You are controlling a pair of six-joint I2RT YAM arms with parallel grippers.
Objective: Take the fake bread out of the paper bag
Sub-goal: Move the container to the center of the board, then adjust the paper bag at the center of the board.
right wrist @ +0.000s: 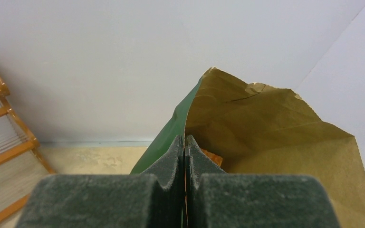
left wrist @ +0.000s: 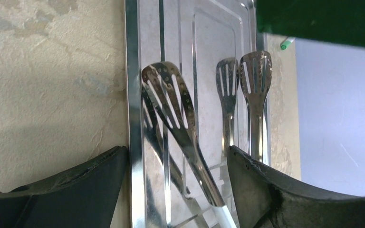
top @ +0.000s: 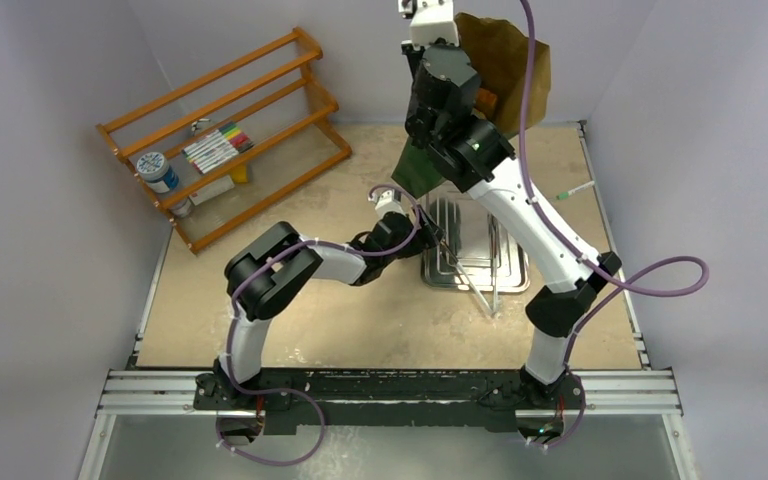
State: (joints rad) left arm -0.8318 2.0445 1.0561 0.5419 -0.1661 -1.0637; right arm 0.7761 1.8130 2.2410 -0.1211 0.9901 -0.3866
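The paper bag [top: 505, 60], green outside and brown inside, is held up at the back of the table, mouth open and tilted. My right gripper [right wrist: 185, 142] is shut on the bag's left wall [right wrist: 171, 128] at the rim; in the top view the arm mostly hides it [top: 465, 110]. An orange piece of fake bread [right wrist: 212, 157] shows inside the bag just past the fingers, and in the top view [top: 487, 100]. The other bread pieces are hidden. My left gripper [left wrist: 178, 190] [top: 428, 238] is open, low at the metal tray's left edge, with a tongs arm [left wrist: 185, 128] between its fingers, untouched.
The silver tray [left wrist: 133, 118] [top: 512, 272] lies under the bag, with metal tongs [top: 472, 272] on it. An orange wooden rack [top: 230, 130] with markers and a can stands at back left. A green-capped marker [top: 575, 190] lies at right.
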